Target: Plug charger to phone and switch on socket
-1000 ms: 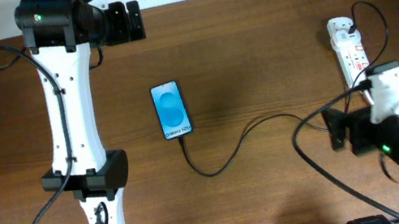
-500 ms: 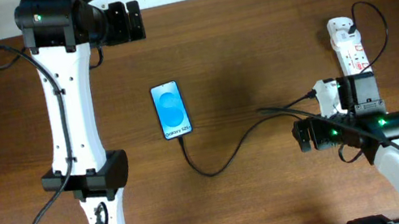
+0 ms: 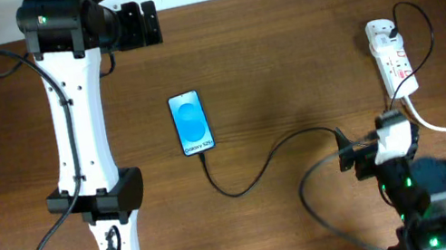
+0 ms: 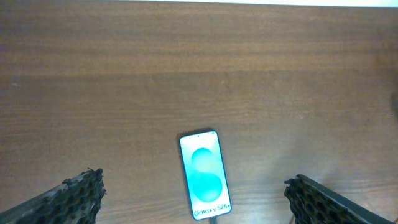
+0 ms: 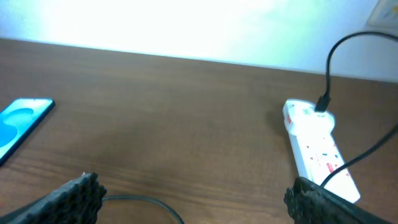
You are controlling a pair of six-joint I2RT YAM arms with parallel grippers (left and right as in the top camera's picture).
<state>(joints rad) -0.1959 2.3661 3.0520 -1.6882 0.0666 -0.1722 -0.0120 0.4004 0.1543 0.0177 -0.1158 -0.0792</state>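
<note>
**Both grippers spread wide, holding nothing**
Seen from overhead, the phone point(image 3: 191, 123) lies centre-left, below the left gripper point(image 3: 148, 23) at the top and well apart from it. The charger point(image 3: 235, 194) runs from the phone's lower edge rightward to near the right gripper point(image 5: 194, 186) at lower right. The socket point(image 3: 393, 58) sits upper right, apart from that gripper.

Dark brown wood-grain table point(image 3: 283, 50) under even light, a pale wall point(image 5: 186, 25) along its far edge.
</note>
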